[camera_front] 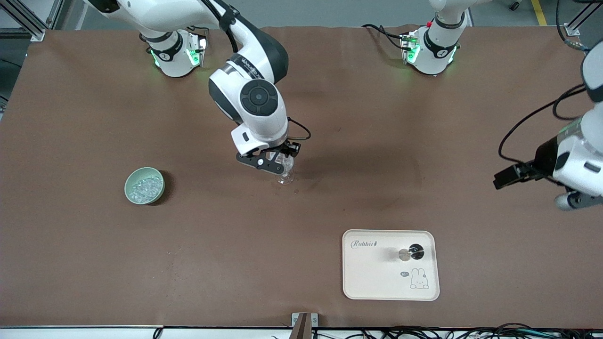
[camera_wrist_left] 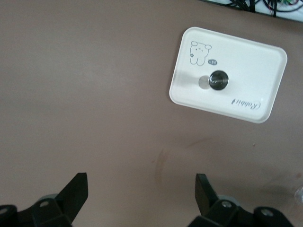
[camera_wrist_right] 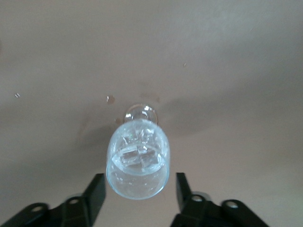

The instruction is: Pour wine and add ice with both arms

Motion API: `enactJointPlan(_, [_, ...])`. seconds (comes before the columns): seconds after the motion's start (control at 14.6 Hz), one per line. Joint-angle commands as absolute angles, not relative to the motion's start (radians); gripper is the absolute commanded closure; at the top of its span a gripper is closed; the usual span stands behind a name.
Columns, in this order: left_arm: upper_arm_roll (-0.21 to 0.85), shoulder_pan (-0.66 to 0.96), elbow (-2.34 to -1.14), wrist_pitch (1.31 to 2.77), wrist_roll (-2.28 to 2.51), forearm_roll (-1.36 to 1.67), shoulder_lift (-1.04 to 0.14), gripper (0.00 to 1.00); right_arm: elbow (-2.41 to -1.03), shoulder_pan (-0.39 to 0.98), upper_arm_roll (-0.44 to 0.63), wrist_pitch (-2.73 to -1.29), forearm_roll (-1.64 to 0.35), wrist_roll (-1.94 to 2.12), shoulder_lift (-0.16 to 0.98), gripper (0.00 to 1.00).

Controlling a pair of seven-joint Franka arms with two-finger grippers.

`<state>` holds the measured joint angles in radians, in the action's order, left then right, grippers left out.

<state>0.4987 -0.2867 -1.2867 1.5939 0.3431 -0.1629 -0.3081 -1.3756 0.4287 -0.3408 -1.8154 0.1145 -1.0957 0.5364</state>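
Note:
A clear stemmed glass (camera_front: 285, 173) stands upright mid-table with a few chunks of ice (camera_wrist_right: 137, 153) in it. My right gripper (camera_front: 277, 162) is open. In the right wrist view the glass (camera_wrist_right: 137, 182) sits between the two fingers (camera_wrist_right: 96, 190), with a gap on each side. More ice (camera_front: 143, 187) is heaped in a pale green bowl (camera_front: 127, 188) toward the right arm's end. My left gripper (camera_front: 500, 180) is open and empty, up over bare table at the left arm's end; it also shows in the left wrist view (camera_wrist_left: 142, 183).
A cream tray (camera_front: 377, 282) with a rabbit drawing lies nearer to the front camera than the glass. A dark round-topped object (camera_front: 416, 251) stands on it; the tray (camera_wrist_left: 246, 56) and that object (camera_wrist_left: 218, 79) also show in the left wrist view.

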Motion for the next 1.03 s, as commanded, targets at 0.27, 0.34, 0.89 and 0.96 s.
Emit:
enactJointPlan(0.27, [0.263,-0.082,-1.408,1.482,0.224,-0.086,-0.075,0.00,-1.384,0.211,-0.347,-1.642,0.170,-0.903,0.257,0.00])
enactJointPlan(0.34, [0.200,-0.031,-1.442,1.480,0.224,-0.063,-0.045,0.00,-1.384,0.160,-0.347,-1.597,0.170,-0.837,0.223,0.00])
enactJointPlan(0.89, [0.072,0.055,-1.629,1.522,0.184,0.000,0.104,0.00,-1.397,-0.031,-0.132,-1.454,0.156,-0.337,0.083,0.00])
enactJointPlan(0.96, [0.072,0.055,-1.649,1.529,0.181,0.000,0.118,0.00,-1.399,-0.029,-0.089,-1.441,0.155,-0.277,0.077,0.00])
